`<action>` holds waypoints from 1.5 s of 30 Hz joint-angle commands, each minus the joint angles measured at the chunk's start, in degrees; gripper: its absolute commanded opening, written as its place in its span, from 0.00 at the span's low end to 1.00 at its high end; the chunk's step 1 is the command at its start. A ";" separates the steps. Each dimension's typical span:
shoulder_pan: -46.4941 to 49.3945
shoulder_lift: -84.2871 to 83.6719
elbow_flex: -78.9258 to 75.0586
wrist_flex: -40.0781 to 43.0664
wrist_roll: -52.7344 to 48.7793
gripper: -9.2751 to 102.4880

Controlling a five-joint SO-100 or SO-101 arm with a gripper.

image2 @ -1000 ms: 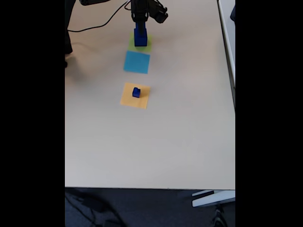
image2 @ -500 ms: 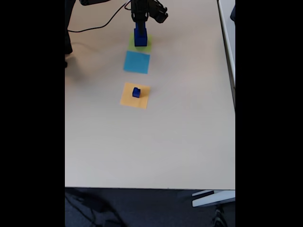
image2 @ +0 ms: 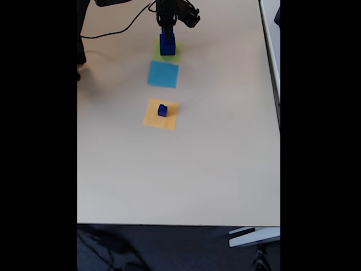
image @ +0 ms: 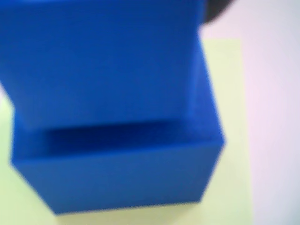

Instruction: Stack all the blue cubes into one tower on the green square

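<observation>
Directly below the tool [image2: 166, 29], glossy blue cubes [image2: 167, 45] stand stacked on the flat lime-green square [image2: 175, 56]; tool grip state cannot be determined. One small blue cube [image2: 162, 110] lies well apart on the orange square [image2: 153, 117].

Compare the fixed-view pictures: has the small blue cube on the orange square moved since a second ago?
No. In the fixed view the small blue cube sits at the same spot on the orange square, just above its centre, as before.
</observation>
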 commanded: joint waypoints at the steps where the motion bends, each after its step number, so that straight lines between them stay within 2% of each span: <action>1: -0.09 1.32 -1.14 -0.70 0.26 0.22; 12: -0.35 1.49 -0.70 -1.32 0.18 0.35; 28: -0.44 1.49 -0.70 -1.49 -0.35 0.30; 45: -1.05 1.41 -0.70 -1.32 -1.14 0.30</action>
